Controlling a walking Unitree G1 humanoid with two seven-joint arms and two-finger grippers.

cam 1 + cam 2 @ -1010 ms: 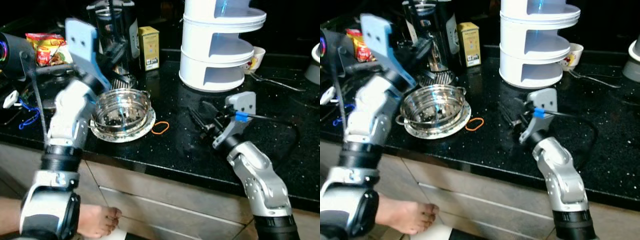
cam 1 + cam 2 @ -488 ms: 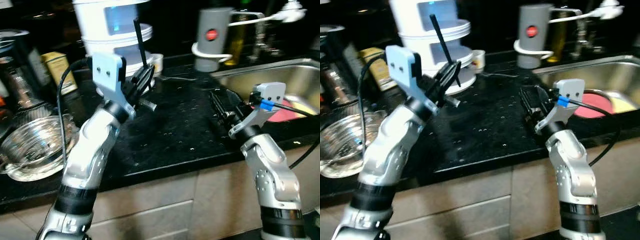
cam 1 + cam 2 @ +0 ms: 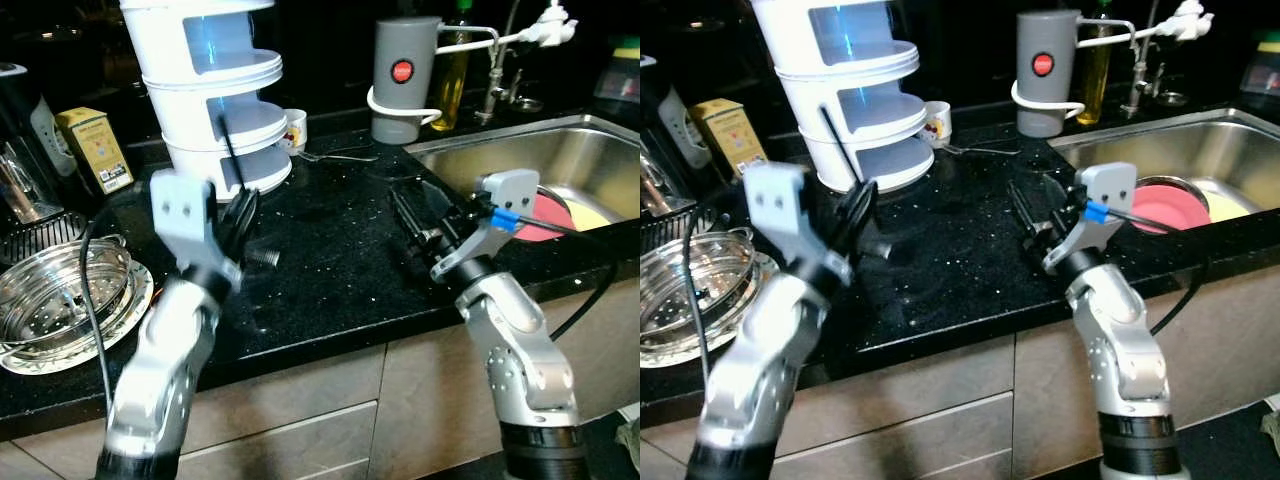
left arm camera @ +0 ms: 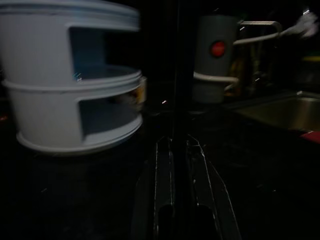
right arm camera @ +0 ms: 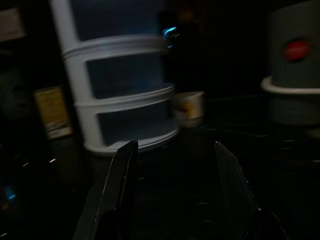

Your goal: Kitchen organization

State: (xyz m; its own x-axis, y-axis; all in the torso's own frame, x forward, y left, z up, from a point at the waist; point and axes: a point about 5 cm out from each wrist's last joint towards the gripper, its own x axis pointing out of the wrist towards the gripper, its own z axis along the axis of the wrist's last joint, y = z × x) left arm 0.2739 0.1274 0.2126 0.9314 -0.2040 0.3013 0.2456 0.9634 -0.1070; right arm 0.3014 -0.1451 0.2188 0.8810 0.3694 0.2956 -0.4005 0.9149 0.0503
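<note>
Left hand (image 3: 238,215), clamped on an upright black rod (image 3: 228,150), faces the white tiered organizer (image 3: 215,90) just ahead; right hand (image 3: 420,215) hovers spread over the counter (image 3: 330,260).

Thin black utensil handle (image 3: 228,150), upright, gripped between left gripper's (image 3: 243,212) fingers

A dim look along the left claw (image 4: 179,165), its two black fingers (image 4: 162,190) nearly together around a thin dark rod (image 4: 176,75) that rises straight up between them. Beyond, on the black bench (image 4: 260,165), a white tiered stand (image 4: 70,75) with open shelves sits beside a small cup (image 4: 141,90), partly hidden behind it. Farther off stands a grey canister (image 4: 216,65) with a red dot, and what may be a steel sink (image 4: 282,112) at the edge, a red patch (image 4: 312,136) beside it.
</note>
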